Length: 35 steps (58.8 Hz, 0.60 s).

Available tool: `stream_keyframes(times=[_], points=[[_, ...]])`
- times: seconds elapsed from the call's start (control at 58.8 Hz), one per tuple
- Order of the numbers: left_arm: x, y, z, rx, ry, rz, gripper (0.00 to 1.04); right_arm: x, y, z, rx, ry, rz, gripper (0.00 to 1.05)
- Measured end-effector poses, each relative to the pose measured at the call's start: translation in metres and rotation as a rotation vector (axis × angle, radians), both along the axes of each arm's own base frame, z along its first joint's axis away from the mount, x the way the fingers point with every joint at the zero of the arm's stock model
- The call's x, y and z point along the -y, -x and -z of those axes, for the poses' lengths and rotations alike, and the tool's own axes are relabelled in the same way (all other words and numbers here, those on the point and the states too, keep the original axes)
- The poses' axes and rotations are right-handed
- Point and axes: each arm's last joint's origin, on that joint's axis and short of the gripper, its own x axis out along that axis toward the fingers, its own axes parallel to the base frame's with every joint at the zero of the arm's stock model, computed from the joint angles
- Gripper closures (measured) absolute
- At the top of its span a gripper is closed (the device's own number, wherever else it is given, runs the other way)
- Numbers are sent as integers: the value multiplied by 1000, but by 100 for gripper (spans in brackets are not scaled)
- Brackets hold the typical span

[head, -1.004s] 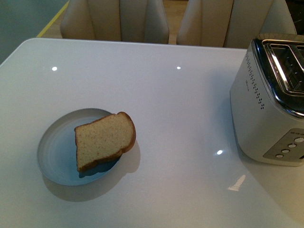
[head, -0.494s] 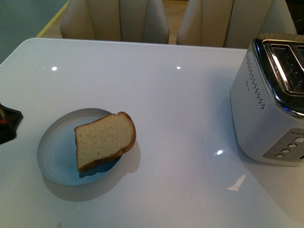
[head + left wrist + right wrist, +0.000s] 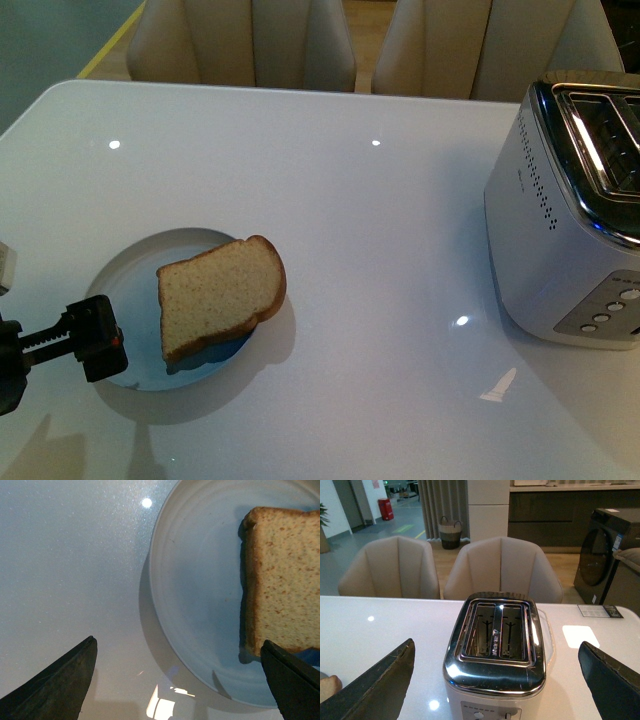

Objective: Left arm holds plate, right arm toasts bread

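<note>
The pale blue-grey plate (image 3: 125,300) lies left of centre on the white table, and the bread (image 3: 220,296) rests on its right half with the rounded top over the rim. My left gripper (image 3: 98,340) hovers open at the plate's near-left rim. In the left wrist view the left gripper (image 3: 177,642) straddles the plate (image 3: 200,605) rim, one finger (image 3: 60,685) over bare table, the other (image 3: 292,680) by the bread (image 3: 285,580). My right gripper (image 3: 496,645) is open and empty, facing the toaster; it is outside the front view.
A silver two-slot toaster (image 3: 570,230) stands at the table's right edge, its slots (image 3: 495,630) empty. Beige chairs (image 3: 502,570) stand behind the far table edge. A corner of the bread (image 3: 327,685) shows in the right wrist view.
My left arm has come in from the left edge and its open gripper has reached the plate's near-left rim. Plate, bread and toaster have not moved.
</note>
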Motion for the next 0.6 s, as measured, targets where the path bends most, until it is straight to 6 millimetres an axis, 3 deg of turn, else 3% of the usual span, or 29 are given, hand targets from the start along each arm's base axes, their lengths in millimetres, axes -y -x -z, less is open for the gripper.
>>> stream_keyframes(times=[0.34,0.545,0.596], points=[[4,-14,34,-95,11,-5,7,0,0,0,0,0,0,9],[11,-22,35,-83,24,3,8,0,0,0,0,0,0,9],[14,-23,35,-81,26,8,14,0,0,0,0,0,0,9]])
